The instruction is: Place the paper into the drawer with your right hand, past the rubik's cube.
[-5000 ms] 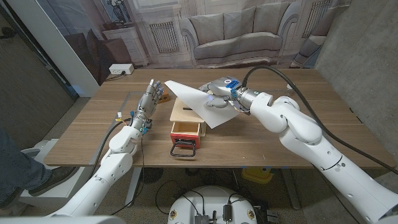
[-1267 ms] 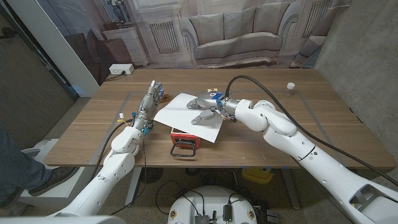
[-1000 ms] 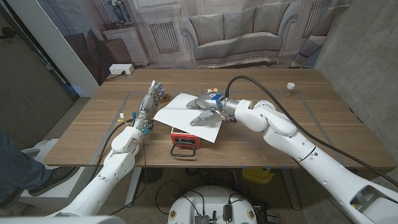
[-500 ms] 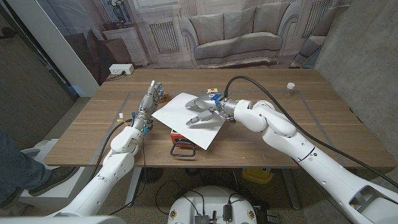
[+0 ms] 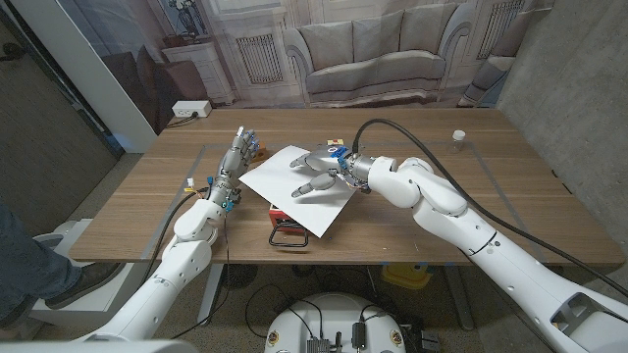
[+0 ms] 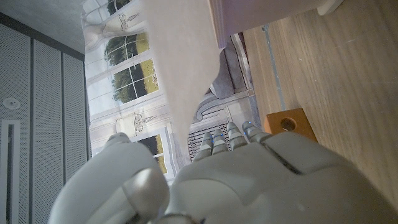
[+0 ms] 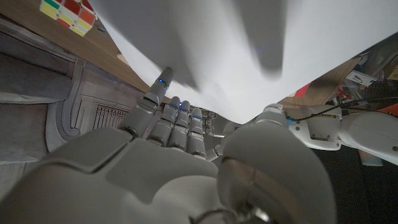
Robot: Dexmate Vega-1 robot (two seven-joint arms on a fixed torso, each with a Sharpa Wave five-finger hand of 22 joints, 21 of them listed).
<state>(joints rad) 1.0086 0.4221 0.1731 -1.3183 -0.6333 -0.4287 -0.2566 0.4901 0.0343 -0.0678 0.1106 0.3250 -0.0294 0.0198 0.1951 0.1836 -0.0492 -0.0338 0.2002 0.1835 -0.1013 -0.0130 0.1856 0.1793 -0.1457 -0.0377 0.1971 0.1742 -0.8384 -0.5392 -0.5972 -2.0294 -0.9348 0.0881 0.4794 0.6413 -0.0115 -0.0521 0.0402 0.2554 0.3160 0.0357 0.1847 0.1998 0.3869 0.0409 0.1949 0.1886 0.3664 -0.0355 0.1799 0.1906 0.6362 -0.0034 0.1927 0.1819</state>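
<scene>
One flat white paper (image 5: 297, 187) is pinched by the right robot hand (image 5: 322, 169) over the wooden drawer (image 5: 292, 224).

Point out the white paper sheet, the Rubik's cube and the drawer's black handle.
White paper sheet (image 5: 294, 186), head view, middle of the sheet.
Rubik's cube (image 7: 65, 14), right wrist view, its coloured face.
Black wire drawer handle (image 5: 287, 238), head view, front bar.

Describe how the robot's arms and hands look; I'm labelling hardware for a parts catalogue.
Both arms are glossy white, built of rounded shell segments. A thick black cable loops over the right arm, and thinner dark wires run along the left arm near its wrist. The left hand and right hand are silver-grey, with jointed metallic fingers. Small blue lights show on the right hand's fingertips in the wrist view.
</scene>
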